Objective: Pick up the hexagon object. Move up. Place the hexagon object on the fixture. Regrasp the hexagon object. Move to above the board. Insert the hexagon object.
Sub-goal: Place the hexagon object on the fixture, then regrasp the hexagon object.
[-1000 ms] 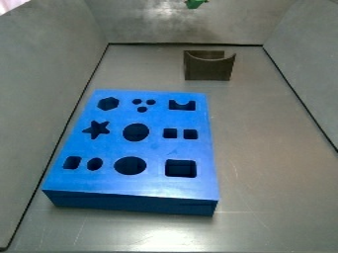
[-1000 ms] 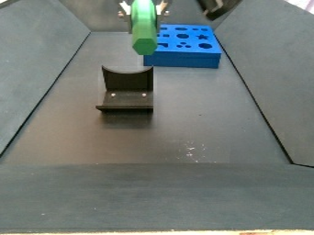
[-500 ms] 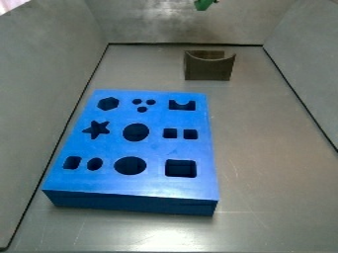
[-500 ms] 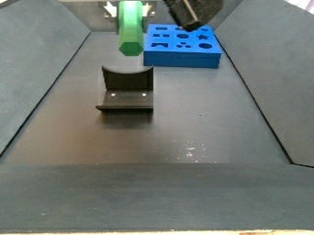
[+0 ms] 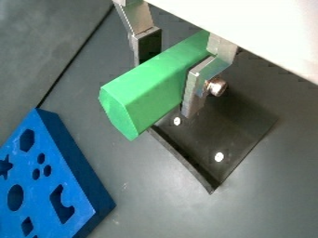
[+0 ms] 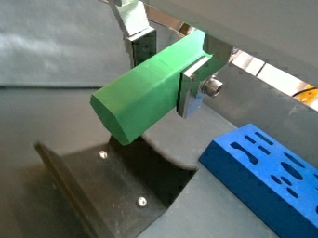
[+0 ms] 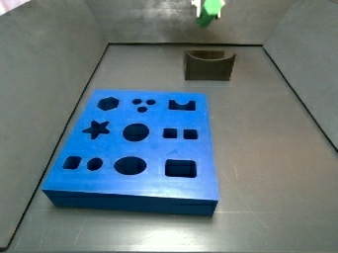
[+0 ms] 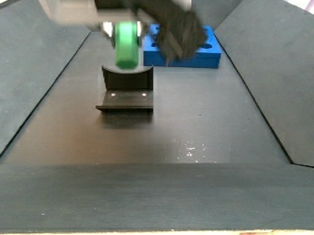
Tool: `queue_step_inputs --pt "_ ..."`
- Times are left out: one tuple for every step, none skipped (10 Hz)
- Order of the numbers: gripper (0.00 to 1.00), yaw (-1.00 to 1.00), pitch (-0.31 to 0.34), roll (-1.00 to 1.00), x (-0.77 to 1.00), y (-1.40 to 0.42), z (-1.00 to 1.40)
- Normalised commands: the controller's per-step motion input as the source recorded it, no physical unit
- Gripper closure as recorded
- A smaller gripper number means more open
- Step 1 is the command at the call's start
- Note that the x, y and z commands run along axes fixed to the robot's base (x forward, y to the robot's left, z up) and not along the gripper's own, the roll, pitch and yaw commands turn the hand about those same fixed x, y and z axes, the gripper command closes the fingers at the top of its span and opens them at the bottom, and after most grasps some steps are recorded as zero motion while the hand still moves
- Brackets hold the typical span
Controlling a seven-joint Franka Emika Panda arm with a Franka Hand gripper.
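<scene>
Between pincer (image 5: 172,65) fingers, hexagon object (image 5: 155,82) clamped

I see the claw (image 5: 172,58) above the fixture, its silver plates with dark pads clamping the bright green hexagon object (image 5: 155,84). The fixture (image 7: 209,65) reads dark olive-brown. The board (image 7: 136,148) is vivid blue, patterned with dark cut-outs.

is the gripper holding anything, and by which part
Yes: the gripper is shut on the hexagon object, fingers clamping its long sides near one end, above the fixture.
</scene>
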Motion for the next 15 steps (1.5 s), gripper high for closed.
queue_step_inputs --pt "1.0 -0.22 0.098 -1.0 0.17 0.1 -1.0" --pt "1.0 -0.22 0.077 -0.92 0.17 0.11 -1.0" --pt "1.0 -0.2 0.041 -0.71 0.19 0.12 -1.0" --pt "1.0 -0.18 0.019 -0.55 0.19 0.13 -1.0" --pt "1.0 -0.15 0.006 -0.34 0.2 0.13 -0.96" --pt "1.0 -0.13 0.003 -0.24 0.17 0.1 -0.77" --pt "1.0 -0.12 -0.006 -0.2 0.15 0.09 -0.63" --pt "1.0 -0.09 -0.031 -0.13 0.09 0.13 -0.42" --pt "1.0 -0.08 -0.039 -0.12 0.07 0.15 -0.39" --pt "1.0 -0.07 -0.039 -0.12 0.07 0.15 -0.39" --pt "1.0 -0.07 -0.038 -0.12 0.07 0.15 -0.39" --pt "0.0 0.0 0.0 0.0 0.0 0.0 0.0" --pt "0.0 0.08 -0.015 -0.04 0.0 0.0 1.0" --pt "0.0 0.08 -0.011 -0.03 -0.01 0.0 1.0" --pt "0.0 0.08 0.008 -0.01 -0.03 0.0 1.0"
